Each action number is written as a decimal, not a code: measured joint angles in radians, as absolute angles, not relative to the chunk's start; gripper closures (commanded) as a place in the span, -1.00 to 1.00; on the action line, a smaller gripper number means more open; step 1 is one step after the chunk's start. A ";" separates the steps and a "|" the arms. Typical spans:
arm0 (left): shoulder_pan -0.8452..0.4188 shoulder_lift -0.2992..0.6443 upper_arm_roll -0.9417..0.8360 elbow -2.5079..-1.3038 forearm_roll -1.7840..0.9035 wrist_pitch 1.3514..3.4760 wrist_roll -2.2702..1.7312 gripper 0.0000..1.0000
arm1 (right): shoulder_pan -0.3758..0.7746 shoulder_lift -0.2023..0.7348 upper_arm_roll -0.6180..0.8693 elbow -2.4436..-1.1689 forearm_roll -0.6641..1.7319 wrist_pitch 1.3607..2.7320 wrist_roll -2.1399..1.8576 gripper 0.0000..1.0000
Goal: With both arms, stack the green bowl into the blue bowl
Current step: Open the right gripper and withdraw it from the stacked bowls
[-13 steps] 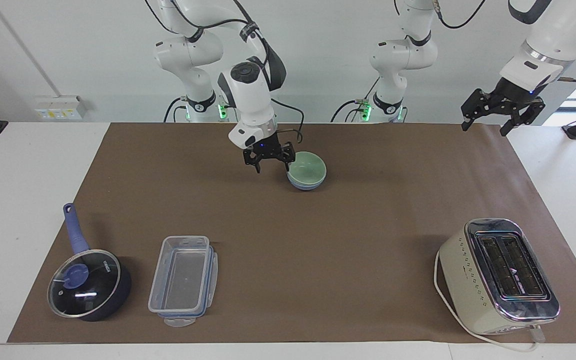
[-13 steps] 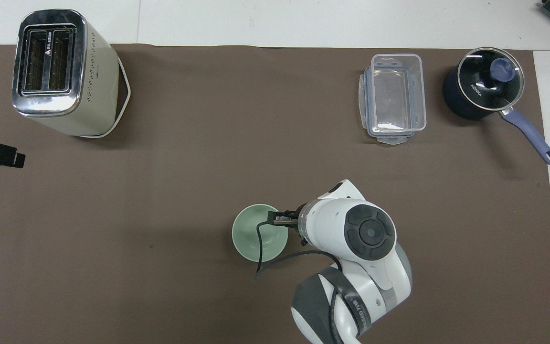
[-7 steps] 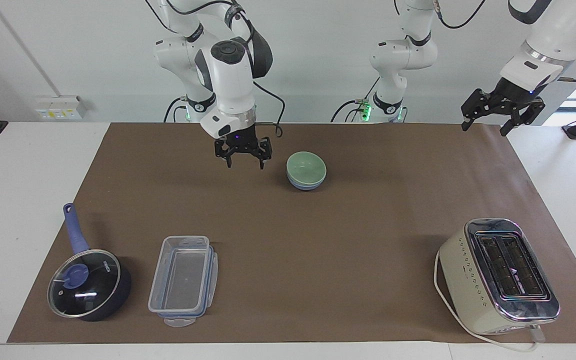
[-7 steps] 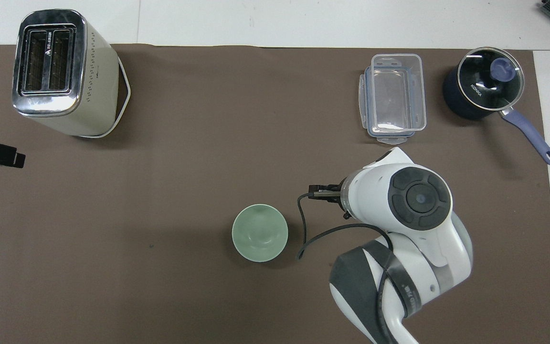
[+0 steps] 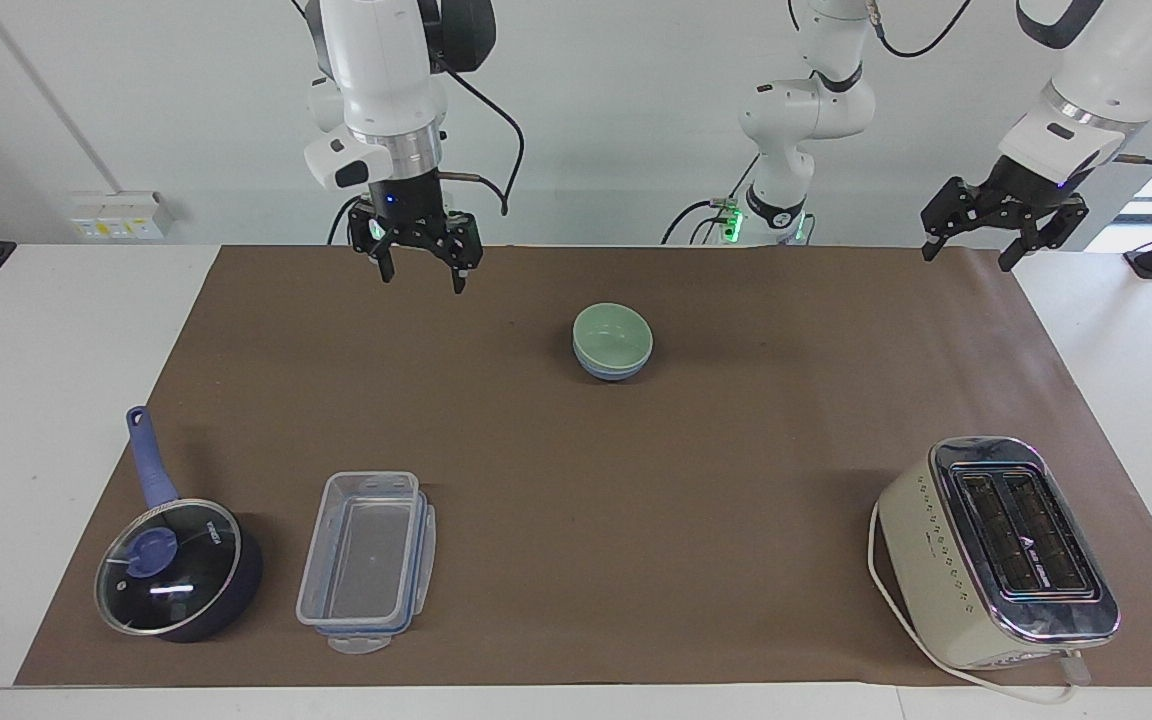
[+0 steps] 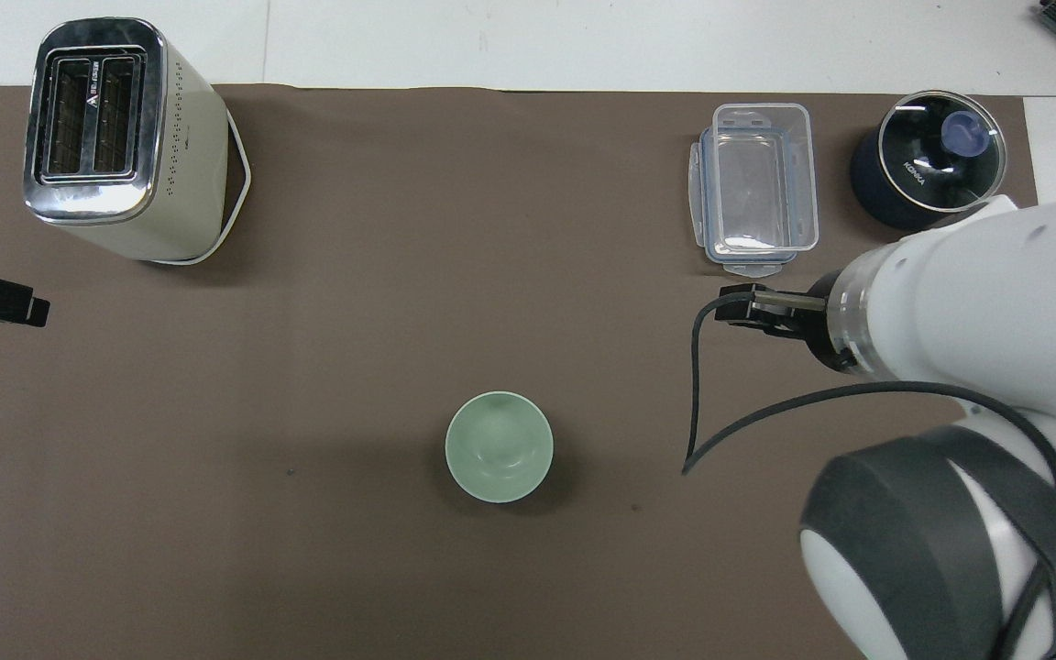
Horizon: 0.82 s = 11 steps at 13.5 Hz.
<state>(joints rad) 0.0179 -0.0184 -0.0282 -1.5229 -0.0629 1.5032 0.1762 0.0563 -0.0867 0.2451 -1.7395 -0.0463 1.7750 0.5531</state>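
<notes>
The pale green bowl sits nested inside the light blue bowl on the brown mat, near the robots' end. In the overhead view only the green bowl shows; the blue bowl is hidden under it. My right gripper is open and empty, raised in the air over the mat's edge toward the right arm's end, apart from the bowls; it also shows in the overhead view. My left gripper is open and empty, and waits raised over the mat's corner at the left arm's end.
A cream toaster stands far from the robots at the left arm's end. A clear plastic container and a dark-blue lidded saucepan sit far from the robots at the right arm's end.
My right gripper has let go at the green bowl's rim, risen and swung away toward the right arm's end. The stacked bowls and the left arm have not moved.
</notes>
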 measured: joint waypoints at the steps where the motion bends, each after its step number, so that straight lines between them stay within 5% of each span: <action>1: 0.018 -0.019 -0.028 -1.523 -0.063 1.501 0.176 -1.00 | 0.048 -0.089 0.241 -1.718 -0.046 1.747 0.553 -1.00; 11: 0.018 -0.019 -0.027 -1.522 -0.063 1.500 0.166 -1.00 | 0.033 -0.135 -0.037 -1.580 -0.019 1.505 0.260 -1.00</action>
<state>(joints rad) 0.0179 -0.0189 -0.0268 -1.5225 -0.0629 1.5000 0.1657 0.0326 -0.1346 -0.0373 -1.5805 -0.0187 1.5048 0.2599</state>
